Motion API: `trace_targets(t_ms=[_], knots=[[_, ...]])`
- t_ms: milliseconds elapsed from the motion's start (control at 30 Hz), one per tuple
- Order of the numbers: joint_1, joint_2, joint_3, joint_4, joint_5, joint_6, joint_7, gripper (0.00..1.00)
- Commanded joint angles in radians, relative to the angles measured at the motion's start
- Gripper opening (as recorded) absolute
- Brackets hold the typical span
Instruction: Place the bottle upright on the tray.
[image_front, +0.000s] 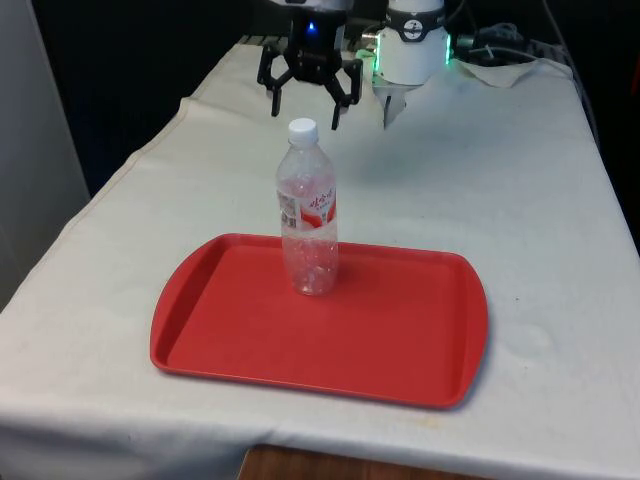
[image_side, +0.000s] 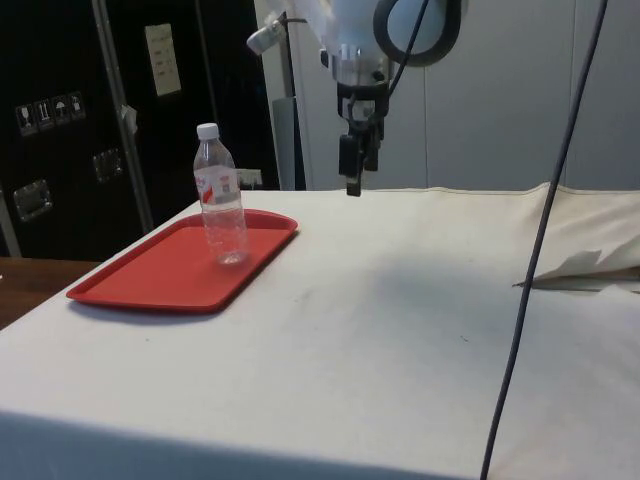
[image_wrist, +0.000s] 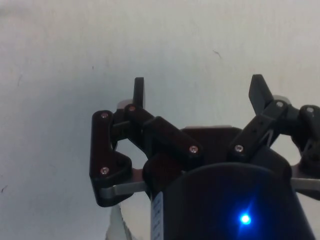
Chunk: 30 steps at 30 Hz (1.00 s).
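on the red tray (image_front: 400, 340), toward its far edge, we see the clear bottle (image_front: 307, 215) standing upright with its white cap on and a red-and-white label around its middle. in the side view the bottle (image_side: 221, 198) rests squarely on the tray (image_side: 150, 280), nothing touching it. the jaws (image_front: 308, 100) hang above the tabletop (image_front: 500, 180), beyond the bottle and lower than its cap, well apart from it in the side view (image_side: 354, 170). they stand wide open and hold nothing; in the wrist view (image_wrist: 197, 92) we see plain white cloth between the two fingers.

we judge the placing itself to be done: the bottle is on the tray, upright and released. the step in hand looks like the retreat after letting go. what the next move calls for, in our view, is little more than keeping the arm clear of the bottle, since a light, nearly empty bottle would tip at a small knock. any path away should go up and back, not across the tray.
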Motion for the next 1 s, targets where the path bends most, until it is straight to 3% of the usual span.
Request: trace_targets(t_ms=[0,33,67,267,300,767,867,967], knots=[[-0.001,-0.017,0.004,-0.008,0.023,-0.018,-0.019,1.00],[0.000,-0.009,0.000,0.000,0.000,-0.012,-0.001,1.00],[0.000,-0.026,0.004,-0.008,0.021,-0.029,-0.018,1.00],[0.001,-0.095,0.000,-0.012,0.014,-0.105,-0.009,1.00],[0.000,-0.072,0.000,-0.003,0.000,-0.084,-0.001,1.00],[-0.001,-0.220,-0.009,-0.038,0.005,-0.210,0.009,1.00],[0.000,-0.222,-0.009,-0.035,0.001,-0.213,0.009,1.00],[0.001,-0.245,-0.017,-0.029,0.011,-0.255,-0.002,1.00]])
